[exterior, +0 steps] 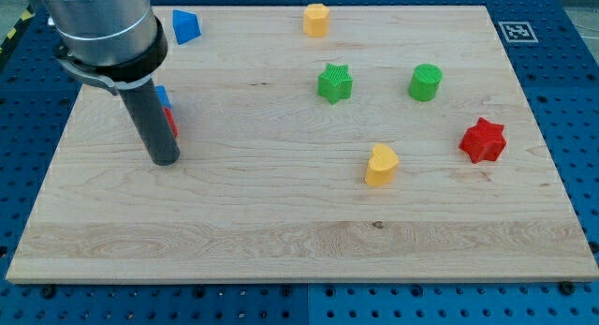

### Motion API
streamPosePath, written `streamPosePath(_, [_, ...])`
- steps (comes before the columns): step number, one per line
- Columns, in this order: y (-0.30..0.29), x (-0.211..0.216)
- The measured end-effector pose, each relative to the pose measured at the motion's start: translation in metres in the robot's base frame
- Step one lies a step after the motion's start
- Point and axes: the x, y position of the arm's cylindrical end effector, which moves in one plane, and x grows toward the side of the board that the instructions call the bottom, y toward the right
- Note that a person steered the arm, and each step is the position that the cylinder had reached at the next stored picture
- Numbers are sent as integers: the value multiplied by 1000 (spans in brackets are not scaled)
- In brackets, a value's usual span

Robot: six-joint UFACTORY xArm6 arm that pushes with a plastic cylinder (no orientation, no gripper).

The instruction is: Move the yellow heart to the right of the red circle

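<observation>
Now my tip (166, 160) far left of yellow heart (381, 165); no pincer visible.

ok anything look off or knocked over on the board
Nothing stands out. Every visible block sits flat on the wooden board. My tip rests at the view's left, hiding most of a red block and a blue block.

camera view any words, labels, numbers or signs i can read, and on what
No readable words, brands or numbers anywhere.
One sign only: a black-and-white square fiducial marker on the blue perforated table, beside the light wooden board's top right corner; it carries a pattern, no letters.
</observation>
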Motion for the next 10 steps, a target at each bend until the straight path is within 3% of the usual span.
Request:
streamPosePath(2, [47, 17])
streamPosePath(7, [52, 29])
streamPosePath(10, [63, 74])
